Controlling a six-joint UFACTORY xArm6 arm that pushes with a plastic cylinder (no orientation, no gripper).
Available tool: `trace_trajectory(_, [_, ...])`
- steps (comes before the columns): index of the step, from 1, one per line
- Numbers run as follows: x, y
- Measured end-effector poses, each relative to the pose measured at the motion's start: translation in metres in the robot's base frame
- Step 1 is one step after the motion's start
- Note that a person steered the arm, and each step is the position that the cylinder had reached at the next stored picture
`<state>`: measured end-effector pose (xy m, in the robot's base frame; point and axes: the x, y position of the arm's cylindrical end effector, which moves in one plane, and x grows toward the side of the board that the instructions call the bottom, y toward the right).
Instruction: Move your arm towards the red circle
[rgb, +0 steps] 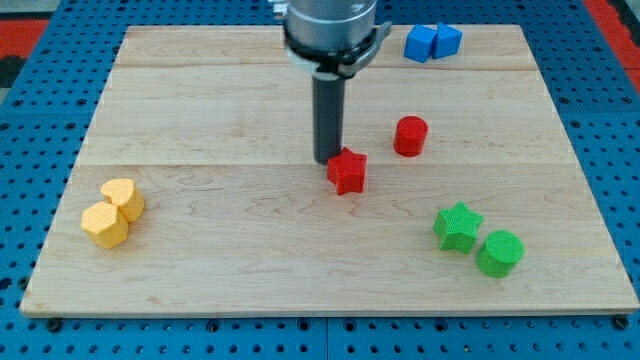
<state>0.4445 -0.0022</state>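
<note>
Blocks sit scattered on a pale wooden board (200, 270) that rests on a blue perforated surface (40, 100). Nearest the frame's bottom, at lower right, a green cylinder block (499, 252) stands just beside a green star-shaped block (458, 225), the star slightly up and to the left of it. At lower left, a yellow hexagonal block (104, 224) touches a yellow heart-like block (122, 197) just above it. Near the centre, a red star-shaped block (347, 170) lies with my tip (327, 160) right at its upper-left edge, seemingly touching it. The dark rod rises straight from there to a grey metal mount at the frame's top centre. The arm carries no pincer, so nothing here can be called apart or together; only the rod's end is present. The red circle, a red cylinder block (410, 135), stands to the upper right of the red star, near it but apart, and clearly to the right of my tip. Farthest off, at the upper right edge of the board, two blue blocks (432, 42) sit pressed together, their exact shapes hard to make out.
</note>
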Motion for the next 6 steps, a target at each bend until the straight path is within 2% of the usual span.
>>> trace_trajectory(3, [-0.075, 0.034])
trace_trajectory(4, [-0.104, 0.12])
trace_trajectory(5, [-0.085, 0.183])
trace_trajectory(6, [-0.063, 0.146])
